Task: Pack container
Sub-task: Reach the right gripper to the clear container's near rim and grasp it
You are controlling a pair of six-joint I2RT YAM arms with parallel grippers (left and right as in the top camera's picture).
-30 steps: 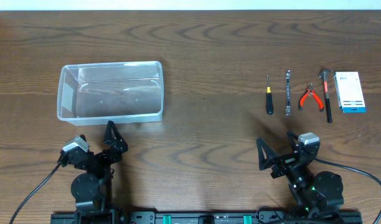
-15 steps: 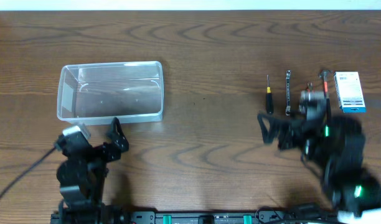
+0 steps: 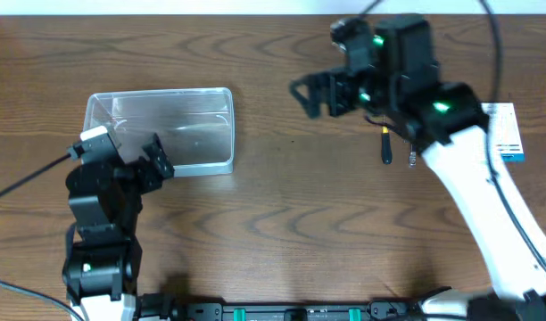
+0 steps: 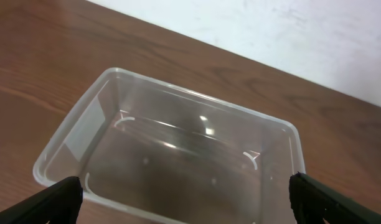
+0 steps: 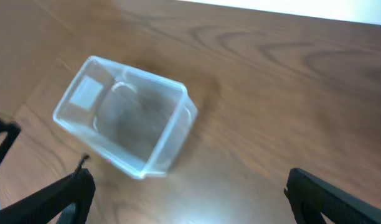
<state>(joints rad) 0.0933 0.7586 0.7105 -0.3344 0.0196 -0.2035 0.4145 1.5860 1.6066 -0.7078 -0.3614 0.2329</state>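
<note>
**Both arms out over the tabletop, fingers spread**

The wooden tabletop (image 3: 282,205) carries a clear container (image 3: 159,129) on its left half, upright with its open side up. The left fingers (image 4: 56,200) hover apart just at its near rim. The right fingers (image 5: 69,193), also apart, hang over the far middle, well away from it. A white-and-blue box (image 3: 514,138) and a screwdriver (image 3: 386,150) lie to the right.

A dark brown wooden table (image 3: 273,205) with wavy grain fills the view, its far edge meeting a plain white wall (image 4: 290,31) under soft, even light.
</note>
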